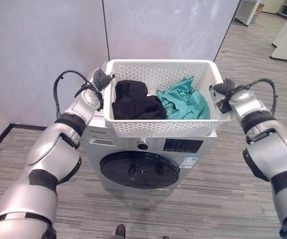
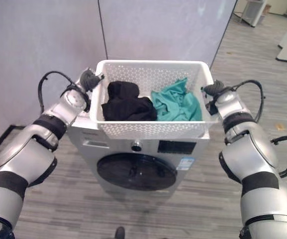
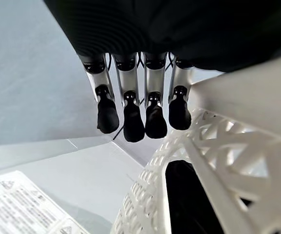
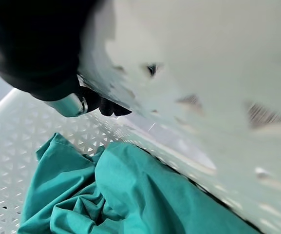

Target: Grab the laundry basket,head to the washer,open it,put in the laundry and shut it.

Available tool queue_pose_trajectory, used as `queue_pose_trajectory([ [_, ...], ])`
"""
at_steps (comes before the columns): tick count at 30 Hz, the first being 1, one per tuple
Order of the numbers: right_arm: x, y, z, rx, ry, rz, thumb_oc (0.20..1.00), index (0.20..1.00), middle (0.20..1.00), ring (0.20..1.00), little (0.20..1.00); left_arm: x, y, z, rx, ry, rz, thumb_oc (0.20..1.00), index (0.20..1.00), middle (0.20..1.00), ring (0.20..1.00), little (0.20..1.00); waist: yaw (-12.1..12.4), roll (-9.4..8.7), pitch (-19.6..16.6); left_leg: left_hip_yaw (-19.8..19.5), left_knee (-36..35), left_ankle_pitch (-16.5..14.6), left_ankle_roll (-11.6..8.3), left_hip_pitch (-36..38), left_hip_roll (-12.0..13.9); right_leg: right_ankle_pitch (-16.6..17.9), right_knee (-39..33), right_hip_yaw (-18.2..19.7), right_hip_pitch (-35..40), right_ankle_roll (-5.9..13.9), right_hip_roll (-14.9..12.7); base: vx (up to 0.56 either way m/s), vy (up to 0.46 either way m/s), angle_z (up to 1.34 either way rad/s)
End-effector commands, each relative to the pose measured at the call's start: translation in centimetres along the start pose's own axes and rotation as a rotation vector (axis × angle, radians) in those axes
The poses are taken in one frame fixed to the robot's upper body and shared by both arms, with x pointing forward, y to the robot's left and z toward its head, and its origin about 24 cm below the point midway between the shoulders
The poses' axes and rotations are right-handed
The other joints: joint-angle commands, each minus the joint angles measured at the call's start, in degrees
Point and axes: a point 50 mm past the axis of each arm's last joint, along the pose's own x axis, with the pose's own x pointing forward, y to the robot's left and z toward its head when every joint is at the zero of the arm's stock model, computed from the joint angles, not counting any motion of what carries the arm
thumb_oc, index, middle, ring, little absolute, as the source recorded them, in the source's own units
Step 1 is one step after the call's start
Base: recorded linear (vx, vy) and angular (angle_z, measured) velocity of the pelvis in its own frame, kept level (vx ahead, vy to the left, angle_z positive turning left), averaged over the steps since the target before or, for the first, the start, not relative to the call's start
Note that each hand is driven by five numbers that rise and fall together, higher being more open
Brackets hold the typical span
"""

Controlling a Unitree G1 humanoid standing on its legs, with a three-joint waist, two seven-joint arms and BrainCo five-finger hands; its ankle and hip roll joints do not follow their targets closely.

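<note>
On top of the front-loading washer (image 1: 148, 154) sits the white laundry basket (image 1: 160, 127), holding black clothing (image 1: 133, 102) and a teal garment (image 1: 185, 102). The left hand (image 3: 135, 114) grips its rim with fingers closed; whether the right hand (image 1: 224, 88) grips the opposite rim I cannot tell. Best to check the basket rests steady before letting go and reaching for the still-closed door (image 1: 139, 170).

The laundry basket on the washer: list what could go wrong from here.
1. The laundry basket sits on the washer top with its front wall at the front edge; it could slide off when let go.
2. The round door is closed, and left hand and right hand are both at the basket's sides, so opening it leaves the basket unsteadied.
</note>
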Motion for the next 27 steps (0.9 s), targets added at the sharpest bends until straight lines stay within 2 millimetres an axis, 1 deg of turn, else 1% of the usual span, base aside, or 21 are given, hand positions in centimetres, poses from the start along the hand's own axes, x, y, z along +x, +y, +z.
queue_pose_trajectory([
  [1, -0.6, -2.1, 4.6, 0.003, -0.102, -0.136, 0.200, 0.200, 0.200, 0.200, 0.200, 0.9, 4.3, 9.0, 0.040, -0.209, 0.122, 0.200, 0.200, 0.200, 0.200, 0.200, 2.6, 2.60, 1.0, 0.2, -2.8, -2.5, -1.59, 2.8, 1.4, -1.4, 2.4, 1.0, -1.2, 3.93, -0.7, 0.04, 0.033, 0.00],
  [3, -0.8, -2.6, 5.4, 0.017, -0.117, -0.152, 0.200, 0.200, 0.200, 0.200, 0.200, 0.9, 4.6, 9.8, 0.039, -0.219, 0.134, 0.200, 0.200, 0.200, 0.200, 0.200, 2.5, 2.60, 1.1, 0.1, -2.8, -2.4, -1.73, 2.3, 1.4, -1.1, 2.2, 0.7, -1.7, 4.05, -0.8, 0.02, 0.031, 0.04],
  [6, -1.1, -3.6, 5.9, 0.021, -0.113, -0.181, 0.200, 0.200, 0.200, 0.200, 0.200, 0.9, 4.9, 10.5, 0.031, -0.223, 0.140, 0.200, 0.200, 0.200, 0.200, 0.200, 2.3, 2.62, 1.3, 0.2, -2.8, -2.2, -1.82, 1.3, 1.4, -0.6, 1.8, 0.3, -2.5, 4.20, -0.8, 0.00, 0.000, 0.00],
  [12, -1.4, -4.5, 6.8, 0.040, -0.134, -0.212, 0.200, 0.200, 0.200, 0.200, 0.200, 0.8, 6.0, 11.2, 0.017, -0.231, 0.189, 0.200, 0.200, 0.200, 0.200, 0.200, 1.8, 2.87, 1.8, 0.3, -2.8, -2.0, -1.95, 0.1, 1.4, 0.2, 1.2, -0.1, -3.7, 4.38, -0.9, 0.01, 0.002, 0.00],
  [13, -1.5, -4.5, 7.1, 0.051, -0.148, -0.217, 0.347, 0.347, 0.347, 0.347, 0.347, 0.7, 6.3, 11.5, 0.002, -0.239, 0.203, 0.539, 0.539, 0.539, 0.539, 0.539, 1.6, 2.97, 1.9, 0.2, -2.8, -2.0, -1.99, -0.2, 1.3, 0.3, 1.1, 0.0, -4.0, 4.40, -0.9, 0.00, 0.000, 0.00],
  [14, -1.5, -4.5, 7.3, 0.063, -0.157, -0.218, 0.558, 0.558, 0.558, 0.558, 0.558, 0.7, 6.6, 11.5, -0.018, -0.242, 0.213, 0.824, 0.824, 0.824, 0.824, 0.824, 1.5, 3.02, 2.0, 0.2, -2.8, -2.0, -2.01, -0.4, 1.3, 0.4, 1.0, 0.0, -4.2, 4.44, -0.9, 0.00, 0.000, 0.00],
  [15, -1.5, -4.4, 7.4, 0.074, -0.162, -0.218, 1.000, 1.000, 1.000, 1.000, 1.000, 0.7, 6.7, 11.4, -0.021, -0.238, 0.220, 1.000, 1.000, 1.000, 1.000, 1.000, 1.4, 3.03, 2.0, 0.3, -2.8, -2.0, -2.04, -0.6, 1.3, 0.5, 0.9, 0.1, -4.4, 4.45, -0.9, 0.00, 0.000, 0.00],
  [18, -1.5, -4.2, 7.4, 0.101, -0.166, -0.213, 1.000, 1.000, 1.000, 1.000, 1.000, 0.7, 7.0, 11.0, -0.037, -0.227, 0.236, 1.000, 1.000, 1.000, 1.000, 1.000, 1.3, 3.14, 2.0, 0.4, -2.8, -2.0, -2.09, -0.8, 1.3, 0.7, 0.6, 0.1, -4.6, 4.43, -1.0, 0.00, 0.000, 0.00],
  [19, -1.4, -4.1, 7.3, 0.123, -0.165, -0.214, 1.000, 1.000, 1.000, 1.000, 1.000, 0.8, 6.9, 10.3, -0.060, -0.204, 0.233, 1.000, 1.000, 1.000, 1.000, 1.000, 1.3, 3.18, 2.0, 0.5, -2.8, -2.0, -2.08, -0.8, 1.3, 0.8, 0.4, -0.1, -4.4, 4.45, -1.0, 0.00, 0.000, 0.00],
  [21, -1.4, -4.0, 7.2, 0.138, -0.164, -0.212, 1.000, 1.000, 1.000, 1.000, 1.000, 0.9, 6.7, 9.9, -0.079, -0.192, 0.233, 1.000, 1.000, 1.000, 1.000, 1.000, 1.3, 3.19, 1.9, 0.5, -2.8, -2.1, -2.06, -0.6, 1.2, 0.7, 0.4, -0.1, -4.2, 4.39, -1.0, 0.00, 0.000, 0.00],
  [27, -1.3, -4.0, 7.0, 0.182, -0.178, -0.214, 1.000, 1.000, 1.000, 1.000, 1.000, 0.8, 6.8, 9.9, -0.087, -0.209, 0.254, 1.000, 1.000, 1.000, 1.000, 1.000, 1.1, 3.06, 1.6, 0.6, -2.8, -2.5, -2.08, 0.2, 1.2, 0.5, 0.3, -0.2, -3.4, 4.43, -1.0, 0.01, 0.004, 0.00],
])
